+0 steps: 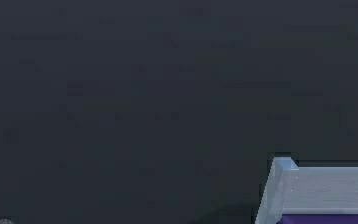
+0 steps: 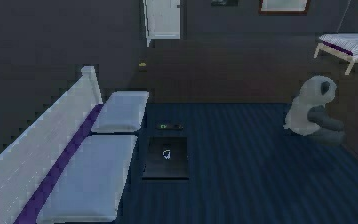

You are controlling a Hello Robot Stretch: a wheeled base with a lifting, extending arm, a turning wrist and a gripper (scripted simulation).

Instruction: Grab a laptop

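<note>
A closed black laptop (image 2: 166,157) with a small pale mark on its lid lies flat on the dark blue striped bed cover (image 2: 237,170). It sits just to the right of two pale pillows (image 2: 107,150) in the arm side view. A small dark object (image 2: 169,126) lies on the cover just beyond the laptop.
A white headboard (image 2: 47,135) runs along the bed's left side, and its corner (image 1: 287,185) shows against a dark wall (image 1: 137,90) in the forward view. A grey-white rounded object (image 2: 314,108) sits at the right. Farther off are a white door (image 2: 162,18) and a white-framed piece of furniture (image 2: 345,47).
</note>
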